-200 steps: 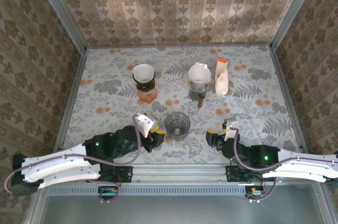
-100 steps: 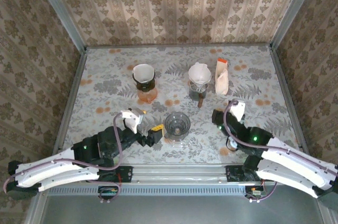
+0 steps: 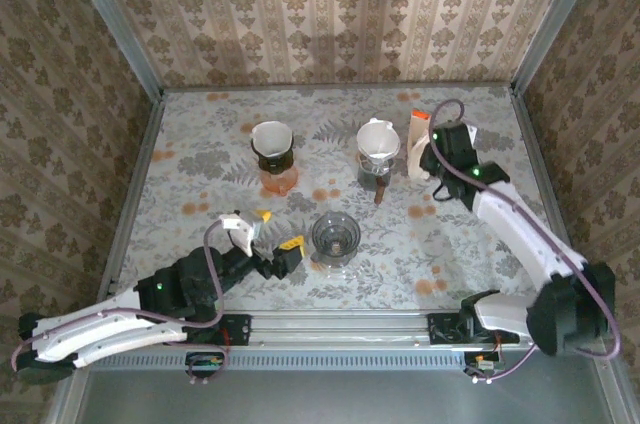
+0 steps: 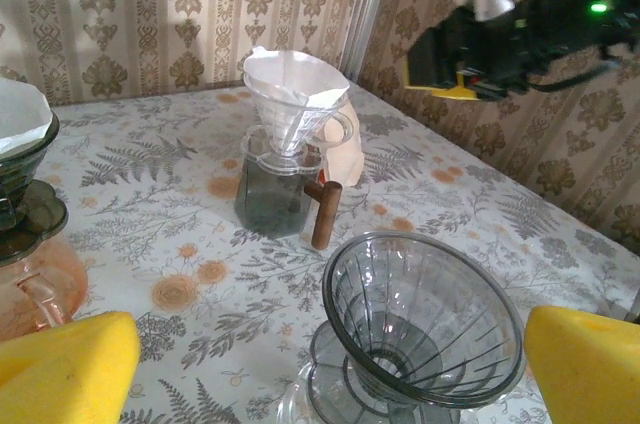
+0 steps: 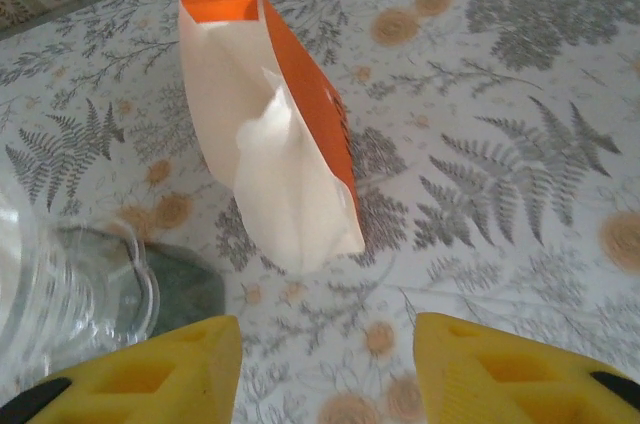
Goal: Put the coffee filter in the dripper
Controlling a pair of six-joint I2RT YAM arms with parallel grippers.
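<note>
- Left claw (image 3: 277, 229) gaped fully wide, holding nothing, at 9 o'clock of the dripper (image 3: 335, 237).
- The dripper stood empty on the counter (image 3: 200, 174): no filter was in it, so the task looked barely begun.
- Filter pack (image 5: 275, 164), cream with an orange mouth, lay between its 1 and 2 o'clock.
- Right claw (image 5: 325, 364) hovered over the pack, partly open, empty.

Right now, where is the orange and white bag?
The bag lies far back on the right in the top view, next to the filter-lined dripper, right in front of the right gripper.
</note>
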